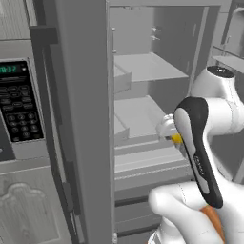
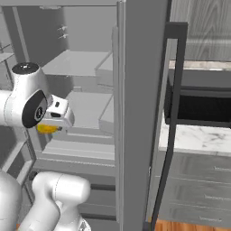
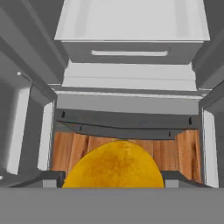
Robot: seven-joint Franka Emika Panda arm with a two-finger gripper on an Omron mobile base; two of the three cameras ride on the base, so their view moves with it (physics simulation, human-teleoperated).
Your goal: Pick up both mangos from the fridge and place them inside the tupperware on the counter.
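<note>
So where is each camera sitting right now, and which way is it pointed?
Left base view: behind the arm's left, facing the open fridge, microwave at left; arm at lower right, gripper on a mango.
Right base view: behind its right, facing the fridge and counter; arm at lower left.
Hand view: on the hand, looking along the gripper past the mango at fridge drawers and wood floor.
All share the mango and fridge.

A black microwave (image 1: 19,102) with a green display and keypad sits above grey cabinet drawers (image 2: 196,189).

Gripper (image 2: 48,127) clasps a mango (image 2: 46,128) — before the open fridge (image 2: 135,113) shelves.
</note>
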